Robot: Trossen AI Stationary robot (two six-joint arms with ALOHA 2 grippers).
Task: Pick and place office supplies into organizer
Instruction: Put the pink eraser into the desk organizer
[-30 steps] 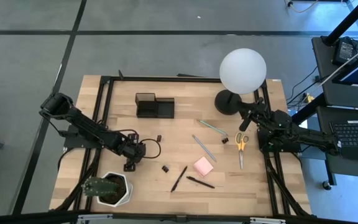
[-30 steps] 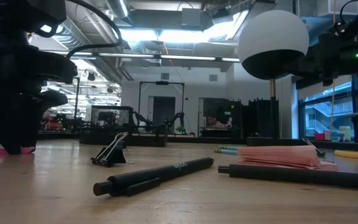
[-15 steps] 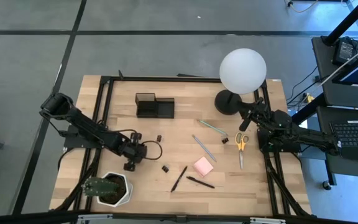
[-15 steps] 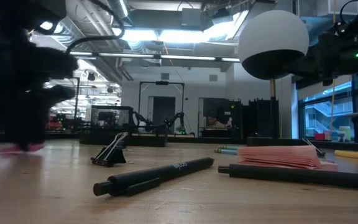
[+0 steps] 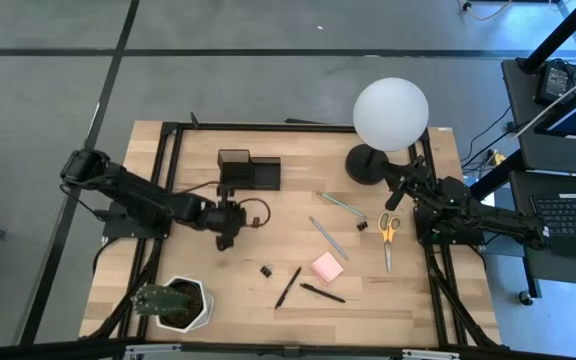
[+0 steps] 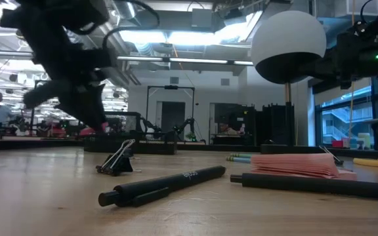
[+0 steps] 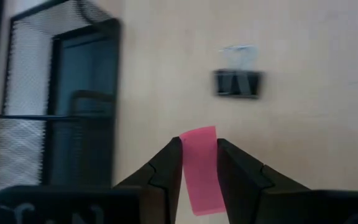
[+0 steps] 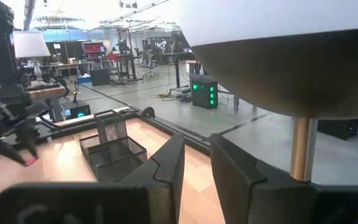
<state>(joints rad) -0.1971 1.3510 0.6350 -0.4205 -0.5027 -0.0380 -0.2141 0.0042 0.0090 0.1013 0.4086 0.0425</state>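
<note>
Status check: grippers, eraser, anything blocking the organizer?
Left gripper shut on pink eraser, near organizer. Right gripper idle, empty, beside lamp. Path looks clear.

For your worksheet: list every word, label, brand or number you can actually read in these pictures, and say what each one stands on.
Nothing can be read for certain.
Black pen: pale print near the cap end, too small to read.
Red-lit sign far back in the room: too blurred to read.
Pink eraser in the left gripper: no print visible.
</note>
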